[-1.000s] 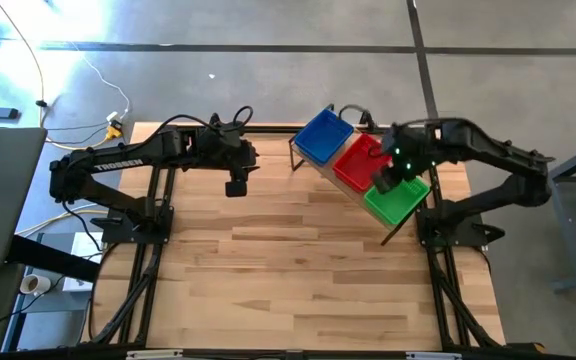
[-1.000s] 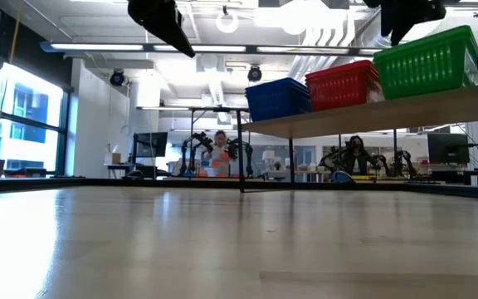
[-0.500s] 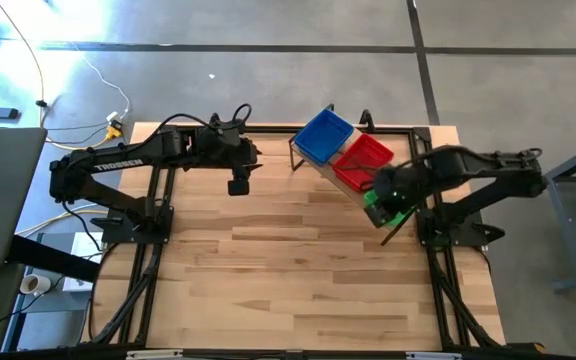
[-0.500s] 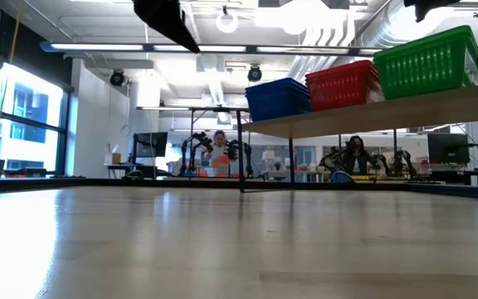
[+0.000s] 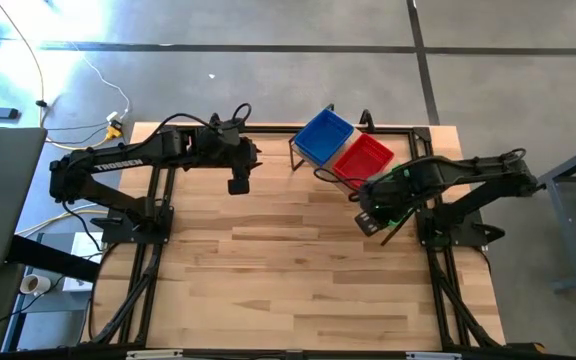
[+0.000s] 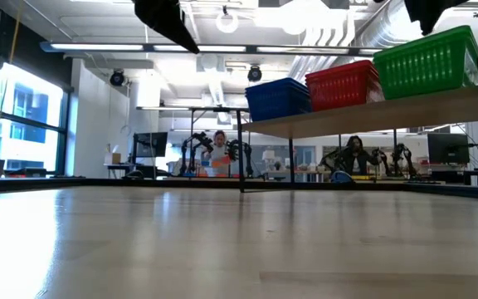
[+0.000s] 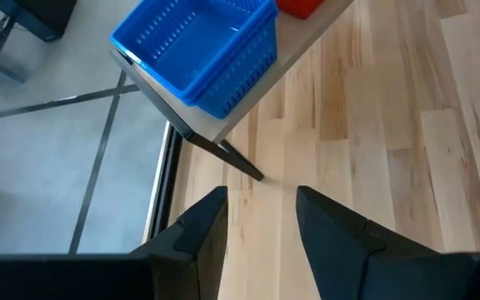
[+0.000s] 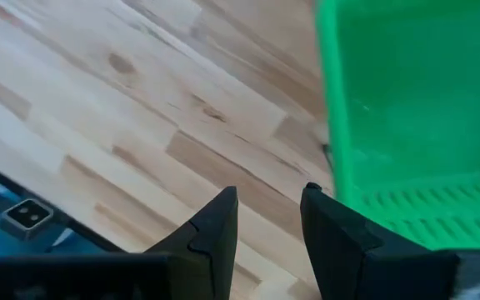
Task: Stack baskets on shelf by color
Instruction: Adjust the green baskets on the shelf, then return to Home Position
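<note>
Three basket colours stand in a row on the shelf: blue, red and green. How many are nested in each, I cannot tell. In the high view my right arm covers most of the green one. My right gripper is open and hangs just off the shelf's near side, with the green basket beside its fingers. My left gripper is open and hovers over the table left of the shelf, looking at the blue basket.
The shelf stands slantwise at the table's far right on thin black legs. Bare wooden tabletop spreads across the middle and near side. Beyond the table, the low view shows a room with other robot stations and people.
My right gripper has drawn back from above the green basket, sinking a little and moving toward the table's near edge and a little left, off the shelf. The baskets have stayed where they were.
</note>
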Controlling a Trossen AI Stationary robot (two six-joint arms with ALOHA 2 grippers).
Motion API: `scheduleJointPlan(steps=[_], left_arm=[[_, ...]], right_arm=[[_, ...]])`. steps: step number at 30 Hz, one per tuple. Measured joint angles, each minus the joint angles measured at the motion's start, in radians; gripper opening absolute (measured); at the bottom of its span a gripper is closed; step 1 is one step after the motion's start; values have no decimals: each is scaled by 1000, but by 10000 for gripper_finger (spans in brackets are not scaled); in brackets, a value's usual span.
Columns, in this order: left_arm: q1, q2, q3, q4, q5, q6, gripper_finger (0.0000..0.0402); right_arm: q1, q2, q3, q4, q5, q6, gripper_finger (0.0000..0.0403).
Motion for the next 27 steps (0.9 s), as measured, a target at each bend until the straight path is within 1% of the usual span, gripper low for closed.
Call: scheduleJointPlan(steps=[6, 16, 20, 24, 27], left_arm=[[0, 0, 0, 0, -2, 26, 133], [0, 0, 0, -1, -5, 26, 133], [0, 0, 0, -1, -5, 25, 133], [0, -1, 0, -5, -2, -3, 133], [0, -12, 0, -14, 0, -40, 133]], right_arm=[[0, 3, 0, -78, 5, 46, 118], [-13, 2, 0, -87, 61, 41, 118], [-13, 2, 7, -71, 45, -4, 118], [-2, 1, 51, -72, 41, -42, 118], [12, 1, 101, -74, 86, -80, 118]])
